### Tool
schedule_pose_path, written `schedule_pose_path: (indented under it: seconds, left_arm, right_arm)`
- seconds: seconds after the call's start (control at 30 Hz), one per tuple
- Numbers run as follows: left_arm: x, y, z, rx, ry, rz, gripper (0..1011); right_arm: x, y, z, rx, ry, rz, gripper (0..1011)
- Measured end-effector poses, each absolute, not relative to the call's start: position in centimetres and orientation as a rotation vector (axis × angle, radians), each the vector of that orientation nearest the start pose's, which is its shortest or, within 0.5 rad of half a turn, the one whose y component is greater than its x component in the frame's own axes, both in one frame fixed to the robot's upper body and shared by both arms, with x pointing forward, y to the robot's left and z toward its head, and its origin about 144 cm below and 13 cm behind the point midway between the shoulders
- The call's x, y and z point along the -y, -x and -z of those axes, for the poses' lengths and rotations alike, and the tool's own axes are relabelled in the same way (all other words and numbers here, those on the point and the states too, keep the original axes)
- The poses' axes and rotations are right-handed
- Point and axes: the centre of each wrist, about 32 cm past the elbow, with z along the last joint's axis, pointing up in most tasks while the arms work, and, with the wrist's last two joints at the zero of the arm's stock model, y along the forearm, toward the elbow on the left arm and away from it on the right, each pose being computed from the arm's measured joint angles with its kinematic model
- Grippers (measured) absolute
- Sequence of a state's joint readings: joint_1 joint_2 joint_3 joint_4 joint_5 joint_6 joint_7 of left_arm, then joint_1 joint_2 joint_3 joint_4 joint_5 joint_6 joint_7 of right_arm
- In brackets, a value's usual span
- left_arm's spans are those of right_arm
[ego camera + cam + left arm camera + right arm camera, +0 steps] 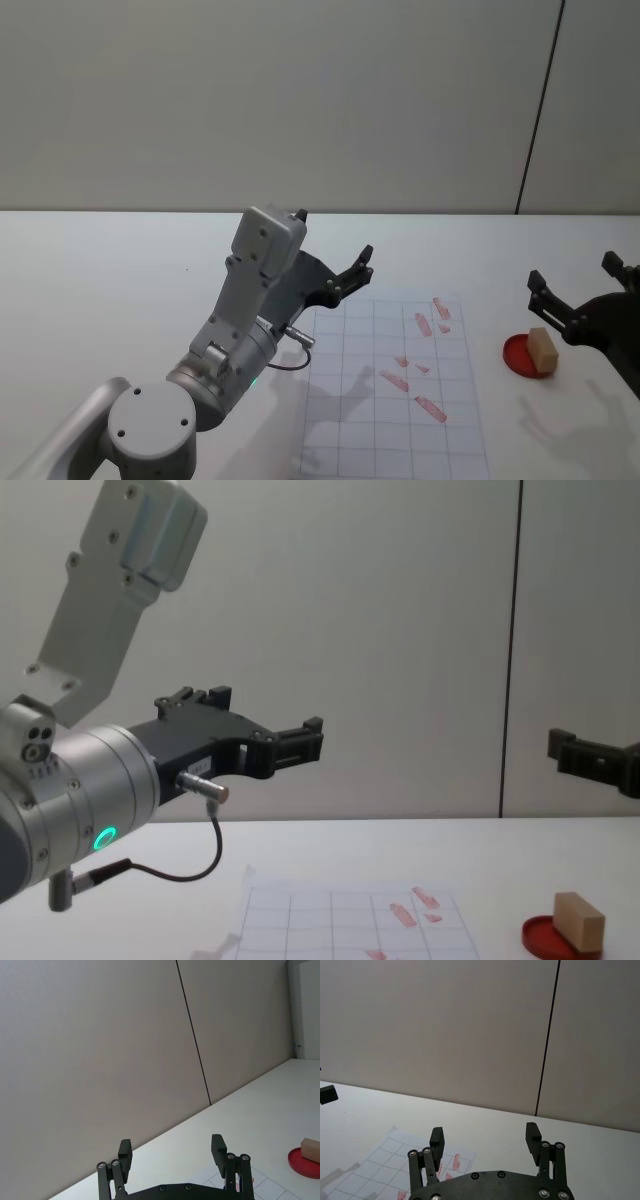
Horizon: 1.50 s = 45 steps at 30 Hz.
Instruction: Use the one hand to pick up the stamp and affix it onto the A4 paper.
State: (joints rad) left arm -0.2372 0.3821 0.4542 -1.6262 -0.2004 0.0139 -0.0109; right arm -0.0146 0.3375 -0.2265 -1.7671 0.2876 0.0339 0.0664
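Right edge, head view: right fingers [545, 298] spread, empty, raised above the stamp [541, 347] | stamp sits on red ink pad [517, 357], lower right, beside A4 paper [390, 410] | risk: off-centre pinch tips the block, smears ink on table [120, 300] | left fingers [358, 268] spread, empty, idle over paper's upper-left corner

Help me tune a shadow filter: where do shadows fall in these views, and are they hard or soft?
Head view: the left gripper casts a soft grey shadow on the A4 paper, the right gripper another on the white table. Right wrist view: a faint shadow lies across the paper's grid. Chest view: even light, no glare.
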Motion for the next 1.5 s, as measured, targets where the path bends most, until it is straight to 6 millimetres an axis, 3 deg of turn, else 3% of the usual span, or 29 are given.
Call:
schedule_pose_path:
  seconds: [1.5]
  left_arm:
    - [-19.84, -49.2, -120.44, 0.268, -0.061, -1.124, 1002]
  right_arm:
    - [23.62, -44.45, -118.93, 0.07, -0.024, 1.232, 1001]
